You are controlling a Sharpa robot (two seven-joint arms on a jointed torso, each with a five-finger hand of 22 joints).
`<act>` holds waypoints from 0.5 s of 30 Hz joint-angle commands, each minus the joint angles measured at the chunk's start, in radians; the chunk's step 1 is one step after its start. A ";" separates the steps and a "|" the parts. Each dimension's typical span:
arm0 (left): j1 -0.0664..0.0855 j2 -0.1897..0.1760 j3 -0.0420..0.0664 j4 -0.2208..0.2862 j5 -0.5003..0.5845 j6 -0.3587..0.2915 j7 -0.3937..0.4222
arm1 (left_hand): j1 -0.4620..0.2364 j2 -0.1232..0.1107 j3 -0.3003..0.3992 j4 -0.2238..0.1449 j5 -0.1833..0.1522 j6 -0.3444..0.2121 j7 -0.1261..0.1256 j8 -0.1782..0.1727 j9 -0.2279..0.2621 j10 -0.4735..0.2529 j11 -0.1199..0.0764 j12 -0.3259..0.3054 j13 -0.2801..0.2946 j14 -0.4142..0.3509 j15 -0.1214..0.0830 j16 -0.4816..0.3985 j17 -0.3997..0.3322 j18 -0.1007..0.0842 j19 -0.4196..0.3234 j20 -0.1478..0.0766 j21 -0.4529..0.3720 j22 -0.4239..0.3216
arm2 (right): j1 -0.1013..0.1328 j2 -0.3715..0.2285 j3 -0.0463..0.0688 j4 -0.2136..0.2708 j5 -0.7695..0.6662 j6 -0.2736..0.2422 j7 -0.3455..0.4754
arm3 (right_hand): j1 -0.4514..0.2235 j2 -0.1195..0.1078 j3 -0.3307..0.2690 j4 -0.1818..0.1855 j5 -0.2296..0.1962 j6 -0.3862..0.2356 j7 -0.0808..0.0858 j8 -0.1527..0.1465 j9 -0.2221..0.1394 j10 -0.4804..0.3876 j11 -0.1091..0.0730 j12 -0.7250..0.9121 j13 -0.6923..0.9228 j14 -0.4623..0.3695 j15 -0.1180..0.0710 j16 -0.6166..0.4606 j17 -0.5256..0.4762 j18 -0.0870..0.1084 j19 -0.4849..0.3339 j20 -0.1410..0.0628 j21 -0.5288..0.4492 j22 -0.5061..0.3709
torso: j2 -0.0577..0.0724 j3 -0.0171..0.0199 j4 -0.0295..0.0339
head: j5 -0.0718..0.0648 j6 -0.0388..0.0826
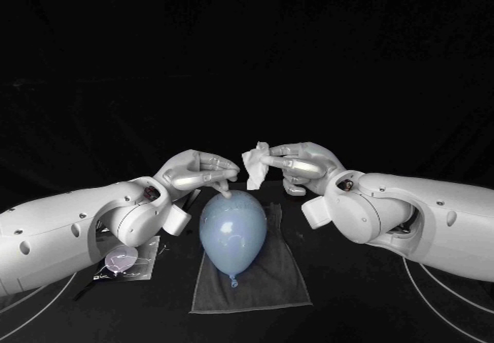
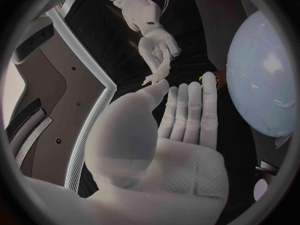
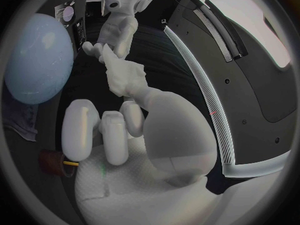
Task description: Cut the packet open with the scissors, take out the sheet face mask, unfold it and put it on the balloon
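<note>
Now right hand (image 1: 298, 166) fingers pinch mask (image 1: 255, 156) clear of balloon (image 1: 233, 229); left hand (image 1: 198, 174) fingers extended, empty

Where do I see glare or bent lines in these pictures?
Head view: soft sheen on the balloon, black all around. Left wrist view: a bright highlight on the balloon; the fisheye bends the lit strip. Right wrist view: that strip curves too.
</note>
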 commanded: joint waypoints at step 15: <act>-0.002 -0.024 0.001 0.039 0.030 0.077 0.181 | 0.020 -0.009 -0.026 -0.007 -0.001 -0.002 0.002 -0.011 -0.019 0.001 0.003 0.003 0.004 -0.003 0.000 0.007 0.006 0.012 -0.006 -0.004 0.017 0.010 | -0.004 0.004 0.001 -0.004 0.058 0.047 0.044 | -0.002 0.009 0.006 0.000 0.002 -0.002 0.000 0.030 0.050 0.029 -0.025 -0.010 -0.003 0.093 -0.003 0.002 0.223 -0.011 0.041 -0.005 -0.002 0.165 | 0.000 0.0019 -0.0022 | 0.019 0.012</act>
